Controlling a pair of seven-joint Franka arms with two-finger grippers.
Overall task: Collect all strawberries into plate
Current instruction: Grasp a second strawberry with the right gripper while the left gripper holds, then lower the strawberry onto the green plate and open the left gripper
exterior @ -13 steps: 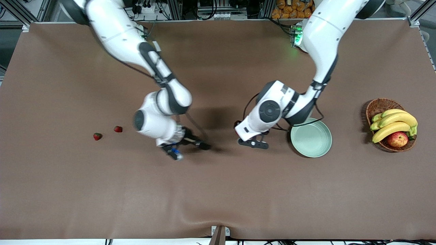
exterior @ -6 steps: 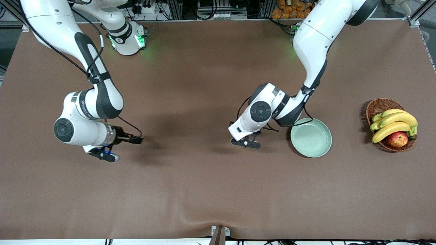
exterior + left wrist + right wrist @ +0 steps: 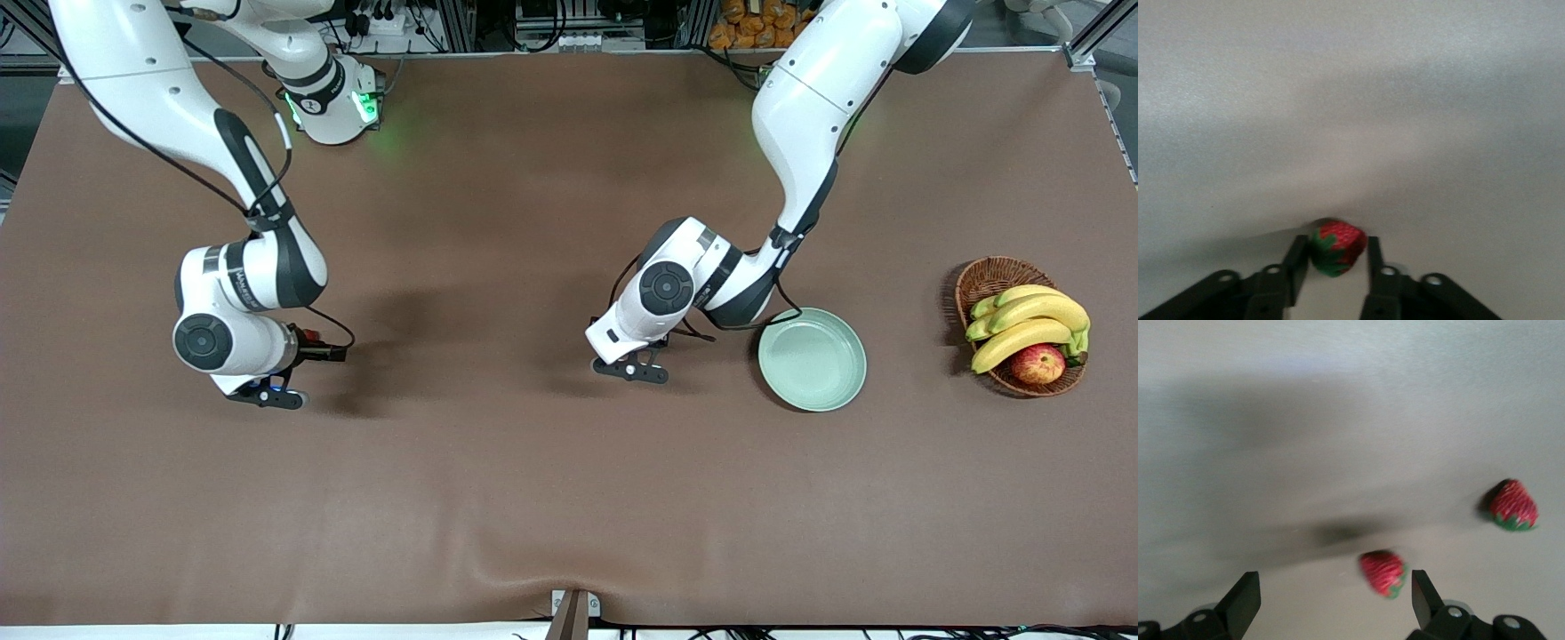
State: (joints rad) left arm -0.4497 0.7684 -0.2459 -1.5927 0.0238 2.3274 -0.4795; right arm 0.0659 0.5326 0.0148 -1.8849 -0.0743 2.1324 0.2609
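Observation:
My left gripper [image 3: 631,366] is low over the table's middle, beside the pale mint-green plate [image 3: 812,359] on the side toward the right arm's end. In the left wrist view its fingers [image 3: 1296,263] are closed on a strawberry [image 3: 1338,248]. My right gripper [image 3: 265,396] hangs open over the right arm's end of the table. In the right wrist view one strawberry [image 3: 1383,573] lies between its open fingers [image 3: 1423,597], close to one of them, and another strawberry [image 3: 1513,505] lies outside them. The front view shows only a bit of red [image 3: 305,336] by the right wrist.
A brown wicker basket [image 3: 982,276] with bananas [image 3: 1022,324] and an apple [image 3: 1037,364] stands at the left arm's end of the table. The plate holds nothing. A brown cloth [image 3: 533,498] covers the table.
My right arm swung from the table's middle to its own end and now covers the two strawberries there. My left gripper shifted a little away from the plate.

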